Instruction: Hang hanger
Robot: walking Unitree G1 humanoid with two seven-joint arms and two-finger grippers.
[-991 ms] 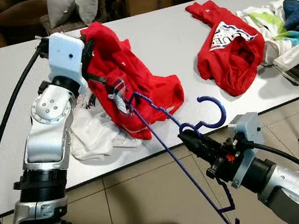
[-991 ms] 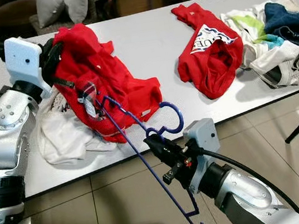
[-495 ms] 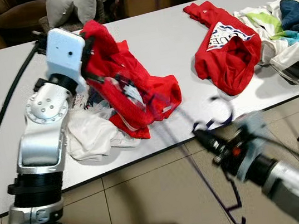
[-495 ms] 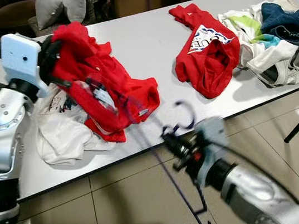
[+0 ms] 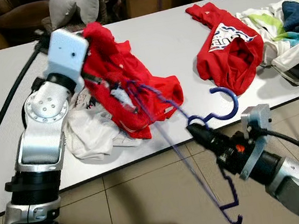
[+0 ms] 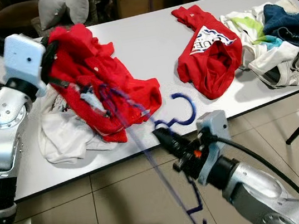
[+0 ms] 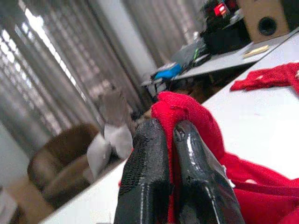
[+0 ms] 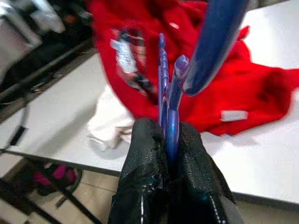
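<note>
We have the thin blue wire hanger (image 5: pixel 201 155) pinched just below its hook by the right gripper (image 5: pixel 196 131), fingers clamped tight on it off the front edge of the white worktop (image 5: pixel 172 35), its far arm in front of the limp red cotton shirt (image 5: pixel 130 92). The left gripper (image 7: pixel 173 140) has its fingers closed on a bunched fold of that cloth, lifted above the worktop. We judge the hanger light, springy and prone to twist — best held at the neck — while the shirt is soft and will sag.

Left gripper (image 5: pixel 91 52) raised at 10 o'clock, fingers clamped together; right gripper (image 5: pixel 193 130) at 4 o'clock, fingers pinched closed.
</note>
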